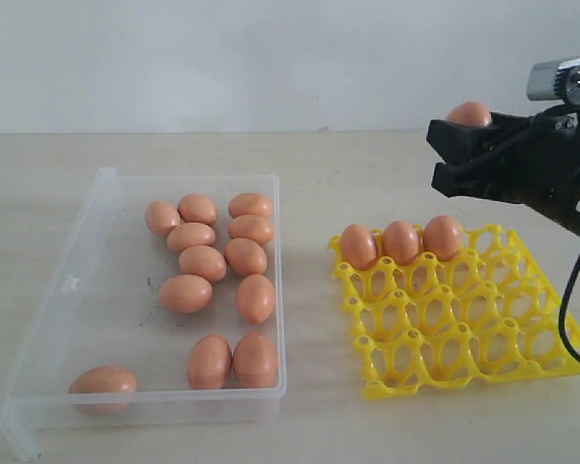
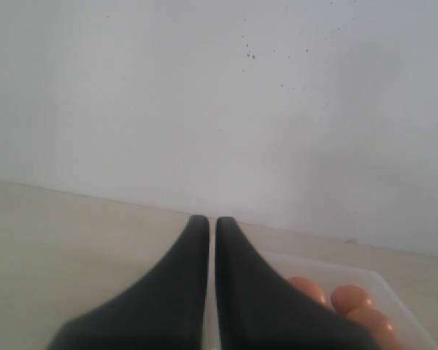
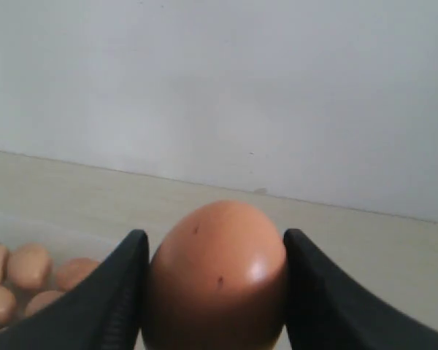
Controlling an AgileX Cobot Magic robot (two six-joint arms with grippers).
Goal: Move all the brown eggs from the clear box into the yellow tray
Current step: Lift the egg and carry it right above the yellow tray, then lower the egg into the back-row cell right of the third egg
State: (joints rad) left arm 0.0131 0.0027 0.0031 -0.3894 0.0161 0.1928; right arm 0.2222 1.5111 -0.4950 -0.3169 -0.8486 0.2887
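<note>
Surface point(image 1: 367, 155) bears the clear box point(image 1: 116, 290) at left with twelve brown eggs point(image 1: 203, 262) inside; yellow tray point(image 1: 445, 338) sits apart at right, three eggs in its far row. Right gripper point(image 3: 213, 240), raised near the tray, clamps one brown egg point(image 3: 215, 284); left gripper point(image 2: 212, 219) is closed, empty.

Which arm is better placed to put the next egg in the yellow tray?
Right. The right gripper holds a brown egg, raised beside the yellow tray; the left gripper is shut, empty, over by the clear box.
</note>
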